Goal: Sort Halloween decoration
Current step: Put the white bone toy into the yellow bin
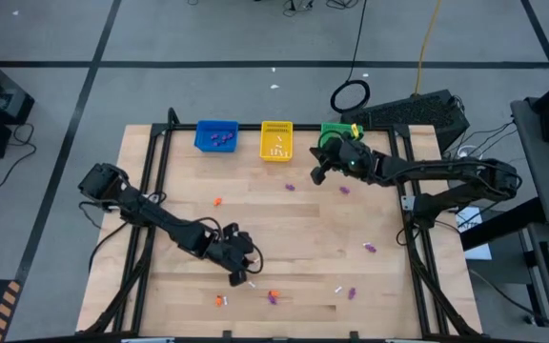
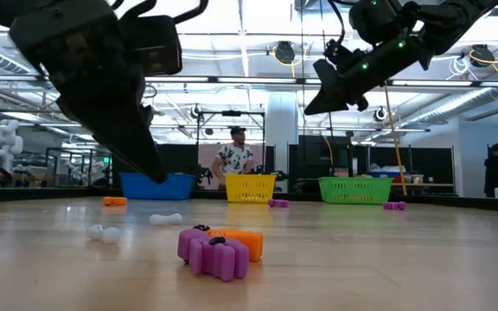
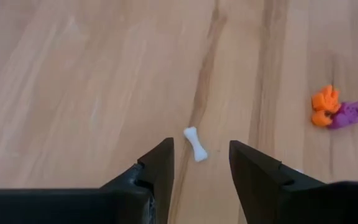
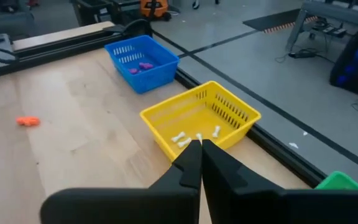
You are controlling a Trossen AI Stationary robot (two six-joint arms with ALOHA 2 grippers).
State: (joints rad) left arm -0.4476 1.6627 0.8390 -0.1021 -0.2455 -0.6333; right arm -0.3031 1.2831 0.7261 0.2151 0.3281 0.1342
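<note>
My left gripper (image 3: 201, 148) is open and hangs low over the table's near half (image 1: 242, 265). A small white bone trinket (image 3: 195, 143) lies flat on the wood just ahead of its fingertips, untouched. An orange trinket (image 3: 324, 107) and a purple one (image 3: 347, 114) lie pressed together to one side. My right gripper (image 4: 201, 152) is shut and raised near the green basket (image 1: 318, 173), with nothing visible between its fingers. More purple, orange and white trinkets lie scattered on the table.
Three baskets stand along the far edge: blue (image 1: 216, 136) with purple pieces, yellow (image 1: 276, 140) with white bones, green (image 1: 336, 132). Loose trinkets include purple (image 1: 290, 188), purple (image 1: 370, 248), orange (image 1: 216, 202) and white (image 1: 336, 289). People stand in the room beyond the table.
</note>
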